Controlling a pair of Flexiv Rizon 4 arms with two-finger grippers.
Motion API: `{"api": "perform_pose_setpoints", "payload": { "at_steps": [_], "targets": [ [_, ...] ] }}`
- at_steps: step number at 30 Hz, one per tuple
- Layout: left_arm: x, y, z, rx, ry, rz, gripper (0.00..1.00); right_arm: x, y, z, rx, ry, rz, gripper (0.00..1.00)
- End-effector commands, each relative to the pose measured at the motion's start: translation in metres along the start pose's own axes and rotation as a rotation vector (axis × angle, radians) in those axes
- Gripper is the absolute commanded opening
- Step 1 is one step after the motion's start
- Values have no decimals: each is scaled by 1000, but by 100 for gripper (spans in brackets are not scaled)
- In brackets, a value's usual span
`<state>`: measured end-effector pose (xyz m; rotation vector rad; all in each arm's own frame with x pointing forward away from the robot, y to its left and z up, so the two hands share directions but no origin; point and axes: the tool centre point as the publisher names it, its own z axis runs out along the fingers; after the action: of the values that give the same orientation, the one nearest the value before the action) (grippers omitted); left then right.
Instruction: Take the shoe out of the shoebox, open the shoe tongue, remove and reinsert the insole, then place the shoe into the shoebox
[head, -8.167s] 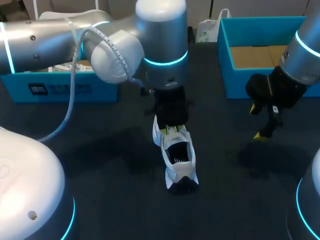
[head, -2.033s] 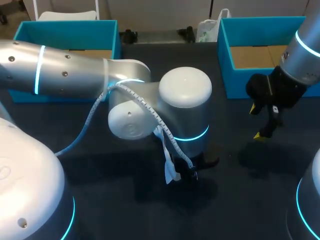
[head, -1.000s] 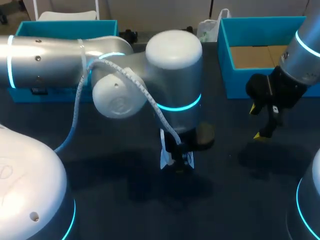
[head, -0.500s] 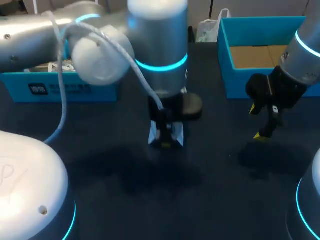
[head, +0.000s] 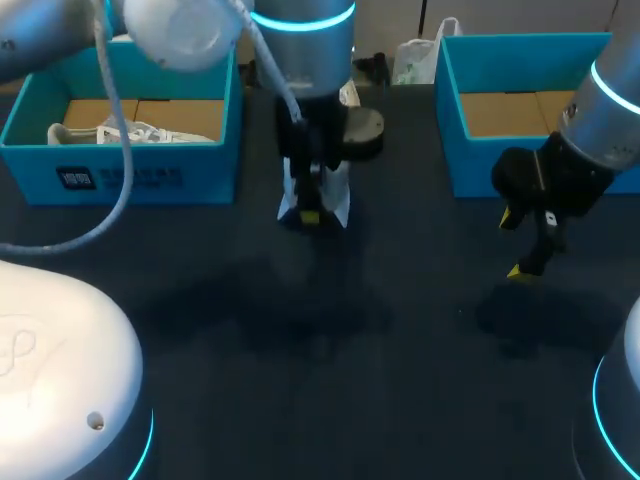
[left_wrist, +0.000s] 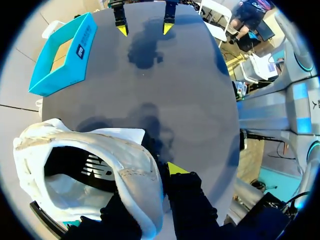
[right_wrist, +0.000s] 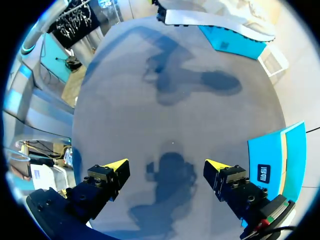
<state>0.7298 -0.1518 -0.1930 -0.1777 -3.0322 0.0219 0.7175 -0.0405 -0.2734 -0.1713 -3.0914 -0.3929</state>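
At the left end effector (head: 310, 212): clamped on the rim of the shoe (left_wrist: 135, 170), one yellow-tipped finger (left_wrist: 175, 168) outside the white wall and the other inside the opening. White upper, dark lining, a dark sole edge at the low side, and a black insole with white lettering lying in the dark interior. Held off the counter (head: 330, 400), with a shadow below. Hanging beside the right wall of the left shoebox (head: 130, 178), a teal one with a second white shoe (head: 140, 132) in it.

At the right end effector (right_wrist: 167, 167): fingers wide apart, nothing between them, poised above bare counter just in front of the right shoebox (head: 470, 170), also teal. Well apart from the shoe.

Against half a second ago: carried further toward the far side of the counter, from near the middle to beside the left shoebox. Against eight seconds ago: no longer standing on its sole mid-counter with the opening up. No change at the right arm.
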Motion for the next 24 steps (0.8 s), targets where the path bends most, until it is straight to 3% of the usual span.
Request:
{"api": "perform_pose_setpoints", "payload": {
  "at_steps": [1,18,24],
  "targets": [
    [-14,-2,-19,-64,24,37,0,0,0,0,2,-1,1,100],
    [-17,-1,-23,-75,16,45,0,0,0,0,2,-1,1,100],
    [-40,27,-47,-76,-4,54,0,0,0,0,2,-1,1,100]
  ]
}}
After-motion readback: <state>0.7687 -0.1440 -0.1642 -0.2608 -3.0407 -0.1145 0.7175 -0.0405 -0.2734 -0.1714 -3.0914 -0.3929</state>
